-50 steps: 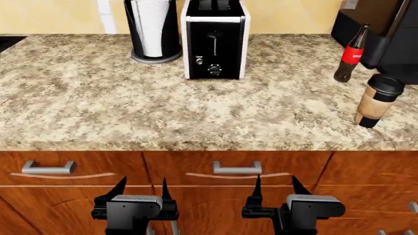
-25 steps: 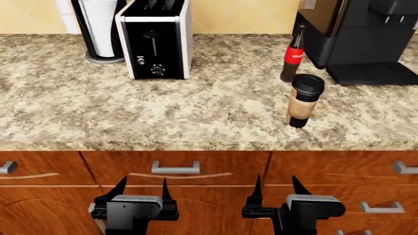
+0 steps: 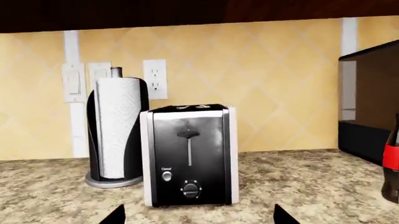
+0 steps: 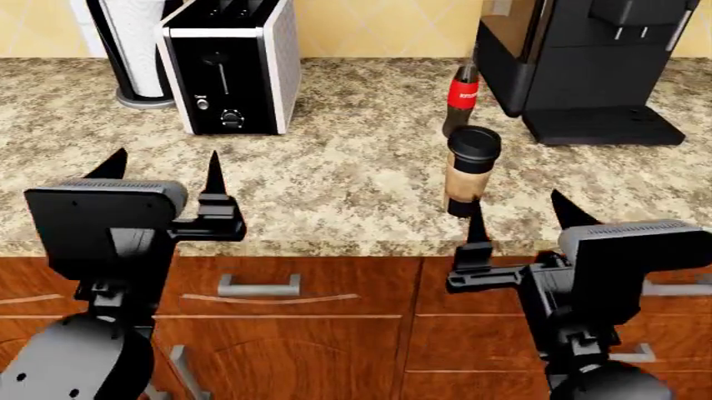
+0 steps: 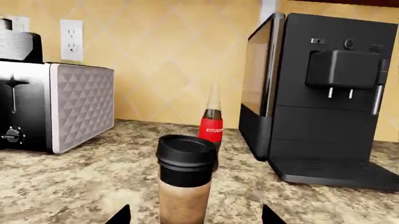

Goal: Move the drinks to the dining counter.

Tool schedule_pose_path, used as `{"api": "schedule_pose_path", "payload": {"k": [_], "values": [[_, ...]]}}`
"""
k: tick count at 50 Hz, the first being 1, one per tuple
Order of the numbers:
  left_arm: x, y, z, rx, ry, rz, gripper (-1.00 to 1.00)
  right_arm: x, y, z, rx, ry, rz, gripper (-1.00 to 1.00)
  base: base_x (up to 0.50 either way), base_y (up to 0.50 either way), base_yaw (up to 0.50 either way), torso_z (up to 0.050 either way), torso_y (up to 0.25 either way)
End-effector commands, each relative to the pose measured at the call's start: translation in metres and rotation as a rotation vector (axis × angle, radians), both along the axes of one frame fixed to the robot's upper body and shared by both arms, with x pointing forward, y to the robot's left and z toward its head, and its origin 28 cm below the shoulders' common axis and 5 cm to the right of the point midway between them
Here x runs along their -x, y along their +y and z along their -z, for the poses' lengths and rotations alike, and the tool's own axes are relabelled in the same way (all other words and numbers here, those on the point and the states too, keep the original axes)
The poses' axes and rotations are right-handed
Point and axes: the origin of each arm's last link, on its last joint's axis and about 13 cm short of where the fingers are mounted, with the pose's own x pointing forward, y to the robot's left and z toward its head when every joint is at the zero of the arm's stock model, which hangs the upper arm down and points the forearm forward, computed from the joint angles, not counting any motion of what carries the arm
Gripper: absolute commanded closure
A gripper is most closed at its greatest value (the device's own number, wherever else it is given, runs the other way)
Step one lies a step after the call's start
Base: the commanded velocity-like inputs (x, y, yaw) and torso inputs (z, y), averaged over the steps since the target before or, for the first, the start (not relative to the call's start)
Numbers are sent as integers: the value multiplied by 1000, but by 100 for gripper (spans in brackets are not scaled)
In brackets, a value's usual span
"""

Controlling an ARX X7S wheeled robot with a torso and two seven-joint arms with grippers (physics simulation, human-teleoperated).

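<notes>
Head view, worktop (image 4: pixel 333 187) scanned from its left end to its right.

At the back left corner we note a paper towel holder (image 4: pixel 125 46), and just beside it a black and silver toaster (image 4: pixel 228 67), both near the back edge.

Over the front edge, left of centre, we see the left pincer (image 4: pixel 162 171) raised with its two tips spread apart and nothing between them: released. Neither drink is near it; the toaster stands behind it, well apart.

Right of centre, the cork-sleeved cup (image 4: pixel 469 171) stands upright close to the front edge. The cola bottle (image 4: pixel 461 98) stands upright just behind it, toward the back edge, beside the left face of the black coffee machine (image 4: pixel 579 62), which fills the back right corner.

The right pincer (image 4: pixel 521 218) hangs at the front edge with tips spread, released and empty. Its left tip lies just in front of the cup's base; we cannot tell whether they touch. In the right wrist view the cup (image 5: pixel 185 179) sits centred between the two tips, the bottle (image 5: pixel 212 127) directly behind it.
</notes>
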Motion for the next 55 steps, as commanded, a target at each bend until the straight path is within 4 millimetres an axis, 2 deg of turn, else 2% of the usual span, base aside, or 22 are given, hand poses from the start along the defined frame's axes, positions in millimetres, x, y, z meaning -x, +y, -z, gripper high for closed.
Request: {"api": "schedule_pose_path", "payload": {"k": [1, 4, 6, 8, 12, 19, 28, 44, 49, 55], "values": [[-1, 18, -101, -73, -151, -49, -100, 15, -5, -92, 145, -82, -50, -100, 0, 0, 0, 0, 0], [2, 21, -124, -66, -187, -56, -100, 14, -8, -118, 151, -108, -14, -100, 0, 0, 0, 0, 0], [7, 20, -134, -63, -222, -55, -100, 22, -4, -134, 161, -143, -59, -100, 0, 0, 0, 0, 0], [9, 18, -136, -48, -231, -46, -100, 27, -2, -141, 169, -162, -79, -100, 25, 0, 0, 0, 0], [4, 16, -124, -43, -219, -38, -100, 33, -2, -133, 150, -182, -84, -100, 476, -109, 0, 0, 0], [-1, 17, -117, -39, -201, -35, -100, 33, -1, -131, 141, -169, -92, -100, 500, -152, 0, 0, 0], [-1, 18, -116, -42, -200, -37, -100, 31, -1, -131, 147, -165, -99, -100, 491, -339, 0, 0, 0], [1, 18, -118, -41, -207, -36, -100, 33, -1, -130, 144, -147, -107, -100, 120, -500, 0, 0, 0], [1, 18, -118, -44, -210, -35, -100, 34, 2, -124, 226, -93, -167, -100, 0, 0, 0, 0, 3], [3, 19, -117, -46, -213, -35, -100, 34, 1, -123, 213, -118, -151, -100, 452, -1, 0, 0, 0]]}}
